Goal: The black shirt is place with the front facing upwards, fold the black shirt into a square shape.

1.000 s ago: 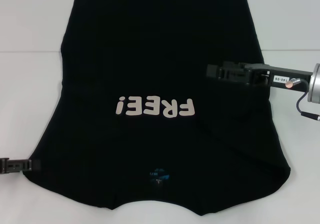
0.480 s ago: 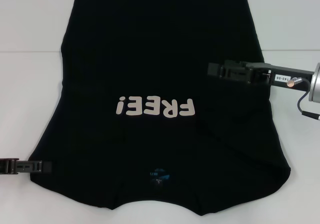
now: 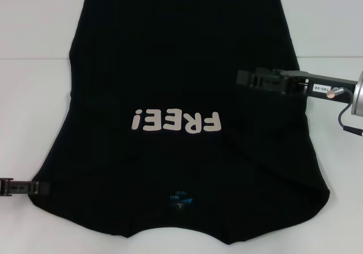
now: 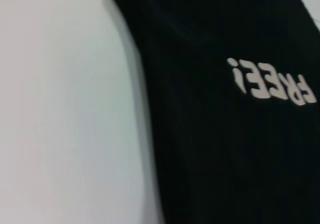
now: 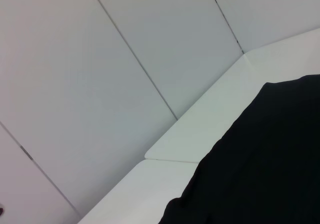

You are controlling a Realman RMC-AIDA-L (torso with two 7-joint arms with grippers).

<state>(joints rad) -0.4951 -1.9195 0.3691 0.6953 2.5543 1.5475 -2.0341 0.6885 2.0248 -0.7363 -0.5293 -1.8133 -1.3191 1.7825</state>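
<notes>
The black shirt (image 3: 181,67) lies spread flat on the white table (image 3: 34,95). Its pale "FREE!" lettering (image 3: 176,121) faces up, and the bluish neck label (image 3: 180,198) is near the front edge. My left gripper (image 3: 44,186) sits low at the shirt's front left corner, right at the fabric's edge. My right gripper (image 3: 241,78) hovers over the shirt's right side, pointing inward. The left wrist view shows the shirt (image 4: 225,144) and its lettering (image 4: 272,84) beside bare table. In the right wrist view a corner of the shirt (image 5: 260,169) shows.
White table surface (image 3: 334,169) borders the shirt on both sides. A table seam (image 3: 28,57) runs across at the back. The right wrist view shows pale wall panels (image 5: 100,59) beyond the table edge (image 5: 200,144).
The left gripper reached inward onto the shirt's corner half a second ago and has now drawn back toward the left edge. The right gripper has barely shifted. The shirt looks unchanged.
</notes>
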